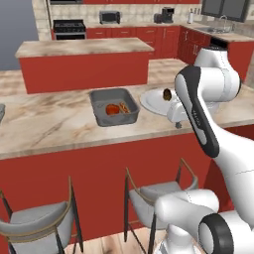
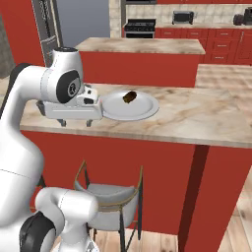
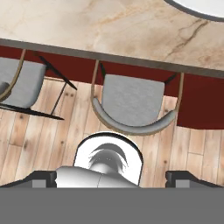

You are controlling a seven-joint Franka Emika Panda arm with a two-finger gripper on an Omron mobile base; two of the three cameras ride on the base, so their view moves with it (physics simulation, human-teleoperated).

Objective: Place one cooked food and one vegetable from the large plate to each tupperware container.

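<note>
claw: the gripper (image 2: 75,121) hangs with its jaws wide apart and nothing between them; in the right base view two small dark fingertips (image 2: 62,122) point down over the front edge of the counter (image 2: 197,115).
claw's outlook: the hand view looks straight down at the counter edge, a grey stool (image 3: 130,105) and wood floor, so the hand sits over the counter's lip, not over food.
large plate: the large plate (image 2: 142,109) lies just beside the hand, at about 2 o'clock from it in the right base view; its rim also shows in the hand view's top right corner.
food on plate: one dark brown piece (image 2: 129,97) rests on the plate's far half; what kind of food it is I cannot tell.
dark container: the dark tupperware container (image 1: 101,96) stands at 9 o'clock from the plate in the left base view, near but apart, already holding a red item (image 1: 112,109) and an orange-brown item (image 1: 124,106).
paler container: a sliver of grey at the left base view's far left edge may be it; too little shows to be sure.
step in hand: judged, reaching for the brown piece.
doing it well: carry the hand inward over the plate's far half, centre the parted jaws on the piece, descend vertically, and close only once the tips straddle it.
risk: the plate's raised rim may catch a fingertip if the hand drops early.
</note>
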